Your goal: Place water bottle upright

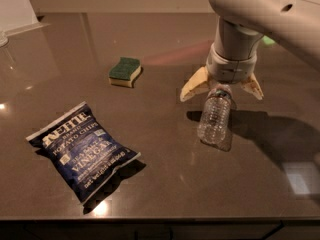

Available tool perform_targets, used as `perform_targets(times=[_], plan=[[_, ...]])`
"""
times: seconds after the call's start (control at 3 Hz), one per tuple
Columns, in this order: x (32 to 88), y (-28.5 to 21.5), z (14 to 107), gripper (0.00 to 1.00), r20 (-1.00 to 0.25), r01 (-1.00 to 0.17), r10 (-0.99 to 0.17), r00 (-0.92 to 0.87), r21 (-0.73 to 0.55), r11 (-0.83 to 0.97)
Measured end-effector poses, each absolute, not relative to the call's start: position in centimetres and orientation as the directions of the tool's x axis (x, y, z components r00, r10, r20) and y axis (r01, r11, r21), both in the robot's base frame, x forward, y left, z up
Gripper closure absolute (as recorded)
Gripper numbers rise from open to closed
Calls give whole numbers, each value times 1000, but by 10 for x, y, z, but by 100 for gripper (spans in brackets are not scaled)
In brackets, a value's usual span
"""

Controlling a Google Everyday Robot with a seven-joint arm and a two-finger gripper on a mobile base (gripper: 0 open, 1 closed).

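Note:
The water bottle [215, 118], clear and ribbed, lies on its side on the dark table [150, 194], with its top just under my wrist. My gripper [221, 89] hangs directly above the bottle's top. It is open: one cream fingertip [193, 88] splays out to the left of the neck and the other to the right, and neither touches the bottle. The cap is mostly hidden under the wrist.
A green and yellow sponge [125, 71] lies to the back left of the bottle. A blue chip bag [82, 149] lies at the front left. The table's front edge runs along the bottom of the view.

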State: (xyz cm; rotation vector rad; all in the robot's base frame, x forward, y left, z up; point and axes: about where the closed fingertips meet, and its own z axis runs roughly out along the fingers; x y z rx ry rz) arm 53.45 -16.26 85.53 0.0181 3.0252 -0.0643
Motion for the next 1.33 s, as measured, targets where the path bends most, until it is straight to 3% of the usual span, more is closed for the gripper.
perform_targets(times=[0.33, 0.67, 1.0, 1.33], plan=[[537, -160, 847, 17, -100, 104, 101, -990, -24, 994], [537, -159, 843, 41, -91, 151, 149, -985, -12, 988], [540, -157, 846, 64, -104, 147, 148, -984, 15, 989], [549, -153, 865, 88, -184, 68, 79, -980, 68, 995]])
